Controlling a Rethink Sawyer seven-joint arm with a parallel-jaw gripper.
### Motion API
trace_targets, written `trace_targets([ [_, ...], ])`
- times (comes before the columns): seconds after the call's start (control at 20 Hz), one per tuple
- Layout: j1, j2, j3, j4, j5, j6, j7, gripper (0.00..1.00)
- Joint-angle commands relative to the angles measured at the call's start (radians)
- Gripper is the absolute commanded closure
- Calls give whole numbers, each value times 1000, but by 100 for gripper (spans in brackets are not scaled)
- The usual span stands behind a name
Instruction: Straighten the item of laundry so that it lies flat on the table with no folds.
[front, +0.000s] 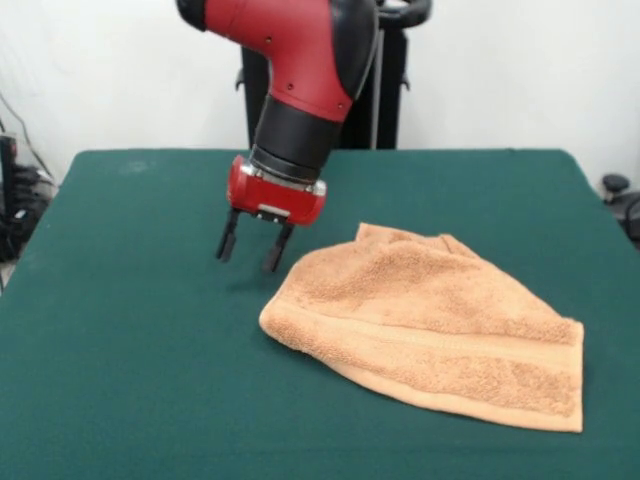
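Note:
The orange-tan terry towel (430, 320) lies on the dark green table (130, 350), right of centre. It is folded over itself: a rounded fold forms its left edge and rumpled cloth bunches at its far side. A flat woven band runs along its near part. My gripper (250, 245) hangs from the red and black arm, just left of the towel's far left corner. Its two black fingers (228, 240) are apart and hold nothing. The tips hover close above the cloth of the table, not touching the towel.
The robot's black pedestal (385, 90) stands behind the table's far edge. Cables and dark equipment (15, 190) sit off the table's left side, and a dark object (620, 200) off its right side.

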Motion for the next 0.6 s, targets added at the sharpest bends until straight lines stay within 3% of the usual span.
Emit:
trace_targets([
  [0.05,-97,-234,315,73,-28,403,-84,0],
  [0.3,-99,-361,329,87,-22,552,-114,0],
  [0.6,-113,-455,389,106,4,679,-119,0],
])
